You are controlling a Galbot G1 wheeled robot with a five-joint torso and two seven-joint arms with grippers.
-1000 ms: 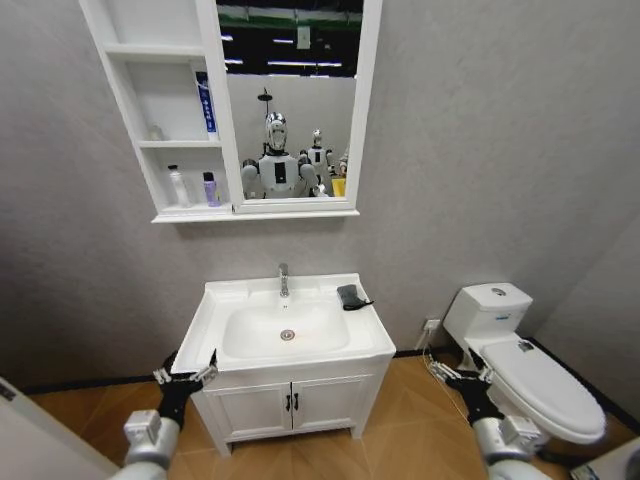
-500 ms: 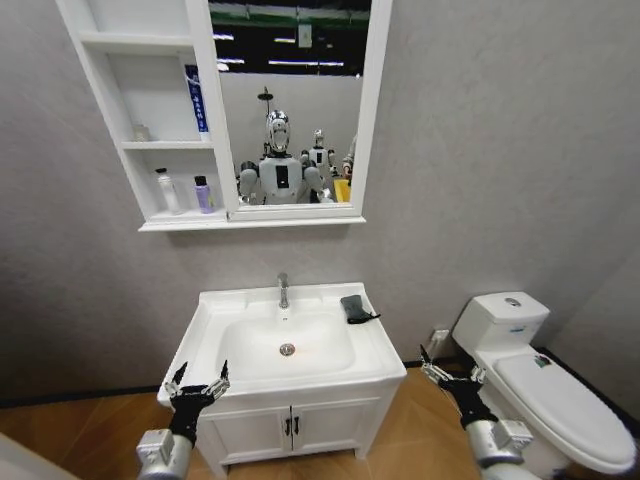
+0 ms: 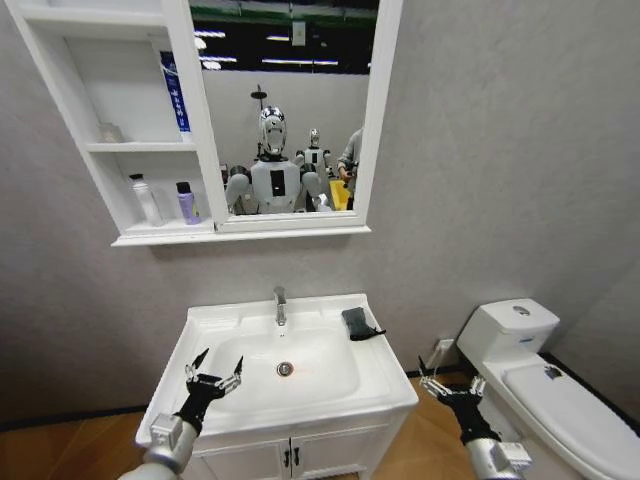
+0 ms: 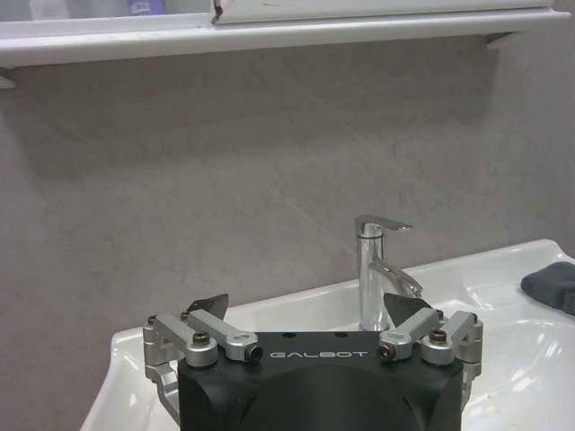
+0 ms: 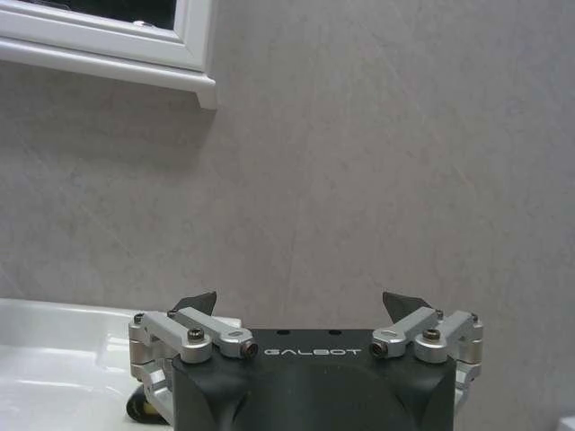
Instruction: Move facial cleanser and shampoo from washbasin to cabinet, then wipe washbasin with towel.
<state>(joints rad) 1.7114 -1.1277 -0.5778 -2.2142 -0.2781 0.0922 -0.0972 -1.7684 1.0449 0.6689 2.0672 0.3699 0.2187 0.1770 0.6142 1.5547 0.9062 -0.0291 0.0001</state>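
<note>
Small dark grey folded towel (image 3: 359, 322) lying on the white washbasin (image 3: 210, 325) rim just right of the chrome tap (image 3: 280, 305), left pincer (image 3: 214, 374) spread wide and empty over the basin's front left, right pincer (image 3: 447, 386) wide open, empty, beside the basin's right edge

The towel (image 3: 360, 323) lies on the washbasin (image 3: 210, 322) rim right of the tap (image 3: 280, 305). Both grippers, left (image 3: 214, 372) and right (image 3: 448, 383), hover spread-fingered at the washbasin's front corners.
</note>
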